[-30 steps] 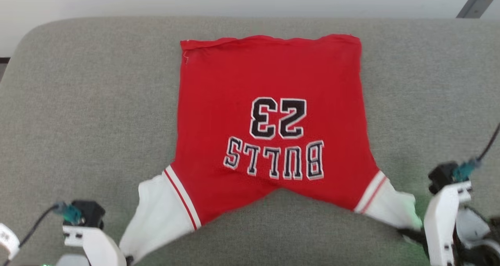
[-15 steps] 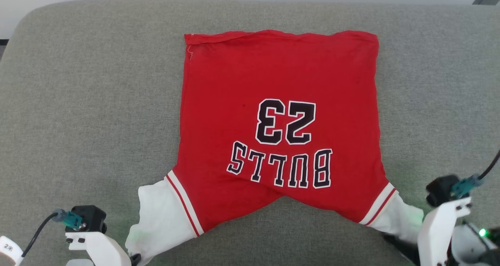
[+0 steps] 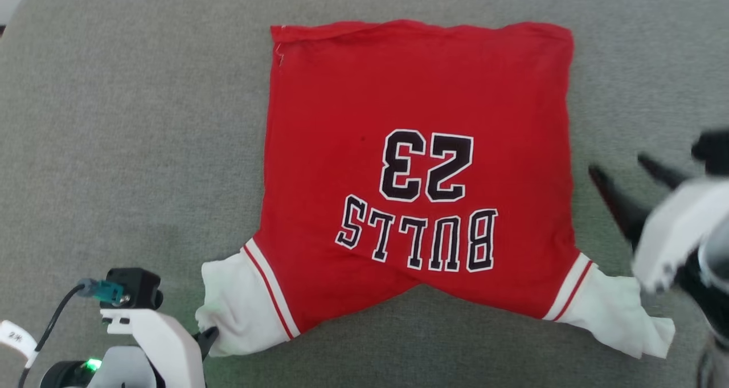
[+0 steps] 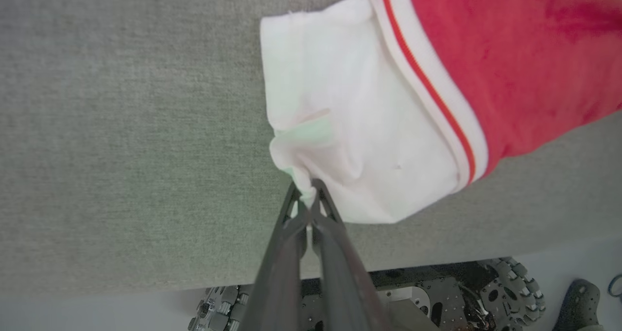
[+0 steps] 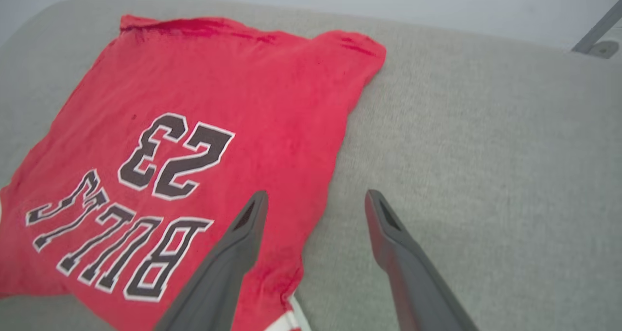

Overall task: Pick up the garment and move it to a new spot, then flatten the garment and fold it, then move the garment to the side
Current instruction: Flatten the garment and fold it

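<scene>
At the near edge of a grey cushion (image 3: 114,120), the left gripper (image 4: 311,195) stands pressed together on a pinch of white sleeve (image 4: 340,127), its dark fingers closed on the cloth's puckered corner; the right gripper (image 5: 316,200) hangs spread wide and empty above the cushion, just beside the right side seam of the garment (image 3: 410,80); the garment, a red jersey, lies spread near the middle of the cushion, lettering up and upside down to the robot, hem toward the far side, both white sleeves splayed toward the near edge.

Judged from its soft wrinkles and the way the sleeve bunches at the fingertips, the jersey is light, limp and not fragile; it should sag and drag rather than keep a shape, so a single pinch is likely to pull it askew; the better holds look to be edges and corners, meaning cuffs, shoulders and the two hem corners, taken by both grippers at once; the other sleeve (image 3: 621,319) lies loose and rumpled near the right gripper.

Open cushion runs broad to either side of the cloth; a narrower strip shows past the far hem; the near edge sits close below the sleeves, with the robot's wheeled base (image 4: 486,292) beyond it, so cloth dragged that way could slip off.
</scene>
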